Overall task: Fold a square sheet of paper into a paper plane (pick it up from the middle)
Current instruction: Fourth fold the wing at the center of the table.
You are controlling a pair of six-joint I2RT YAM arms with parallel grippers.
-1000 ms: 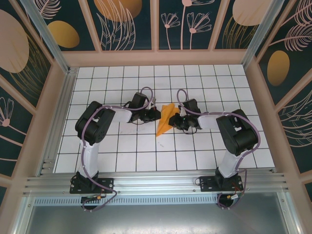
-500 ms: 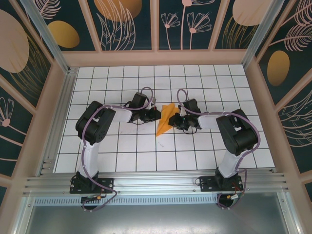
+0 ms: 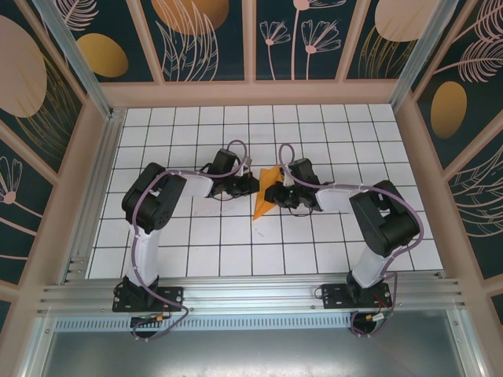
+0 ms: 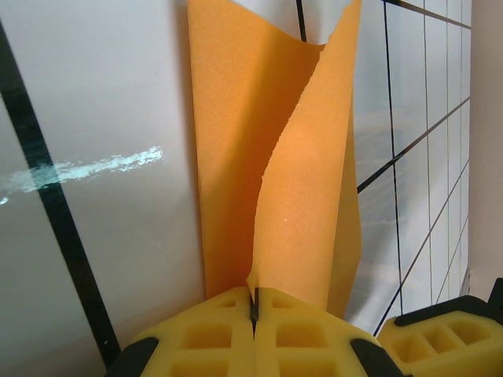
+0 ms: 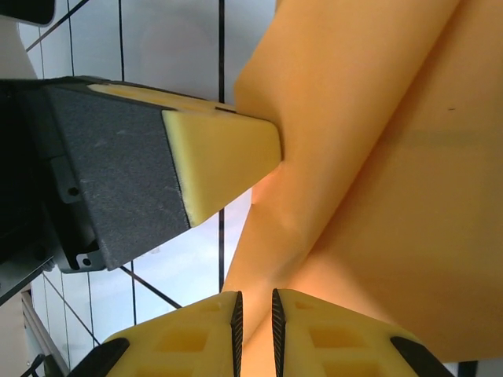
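Gridded white table (image 3: pixel 196 243), floral walls (image 3: pixel 204 39): left end effector (image 4: pixel 253 306) pinches paper plane, right end effector (image 5: pixel 255 310) part open at it.

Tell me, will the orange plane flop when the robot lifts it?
Probably floppy: the paper plane curves where the left gripper pinches it. Likely very light, being a thin sheet. It might tear if the right gripper tugs too.

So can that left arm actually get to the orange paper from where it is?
Looks like yes: the left claw is shut on an edge of the folded orange paper, with nothing between them. The right claw is part open at the paper.
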